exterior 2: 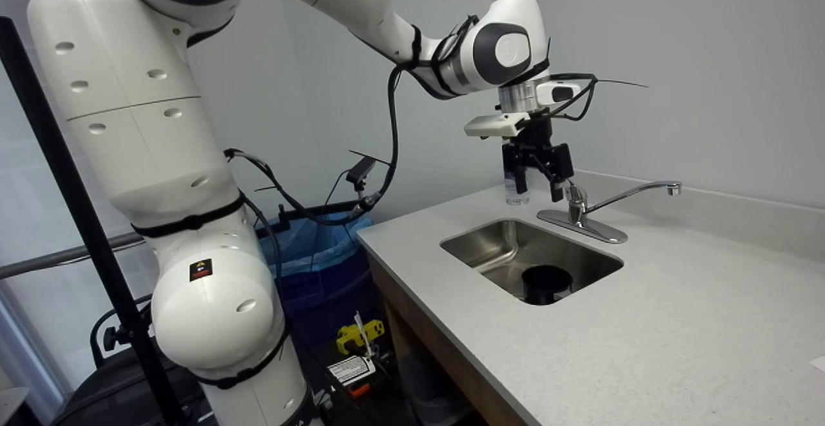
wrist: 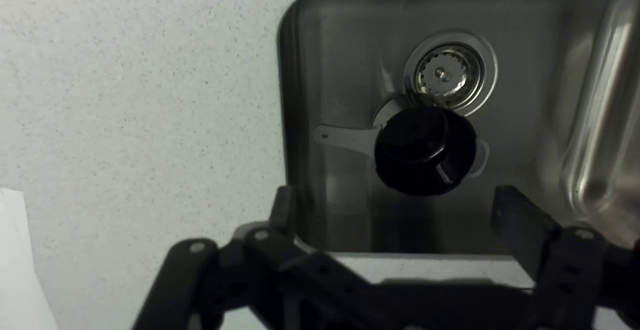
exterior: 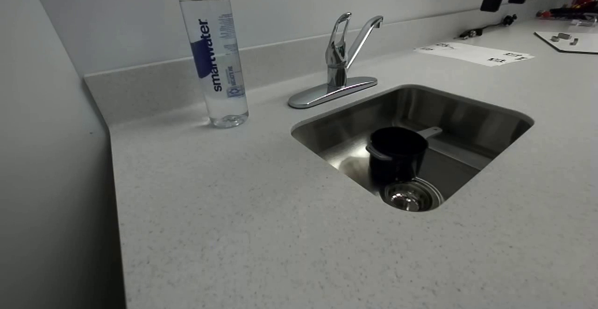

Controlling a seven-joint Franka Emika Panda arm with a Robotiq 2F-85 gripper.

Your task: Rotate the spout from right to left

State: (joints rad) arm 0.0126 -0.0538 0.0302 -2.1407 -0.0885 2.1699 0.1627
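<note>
One black two-finger gripper (exterior 2: 539,187), spread wide: two dark flat fingers (wrist: 522,222), set well apart in the wrist view. It hangs tips-down from one white jointed robot arm (exterior 2: 219,303).

One chrome faucet (exterior: 337,76), three parts counted: one slim shiny chrome spout (exterior: 362,40), one upright looped chrome lever handle (exterior: 336,55), one long rounded chrome base plate (exterior: 317,97). Spout slants upward from the faucet body and points to the right in both exterior views. Gripper is apart from the spout in both exterior views. One finger lines up close to the lever handle in an exterior view.

One rectangular stainless steel sink (wrist: 345,60), set in one pale speckled counter (exterior: 210,206). Inside: one round black pot (wrist: 425,145), upright, two handles, one long flat grey handle (wrist: 347,138) and one short grey loop handle (wrist: 486,151). One round metal drain strainer (wrist: 445,73), just beside the pot.

One clear plastic bottle (exterior: 212,66) with blue lettering, upright on the counter, apart from the faucet. One white paper sheet (exterior: 474,53) with black marks. One white board (exterior: 586,41); small grey blocks (exterior: 564,36) on it, probably three, too tiny to be sure.

Floor side: one dark blue bin (exterior 2: 329,297) with blue liner, one yellow outlet block (exterior 2: 348,338), one black pole (exterior 2: 82,207).
</note>
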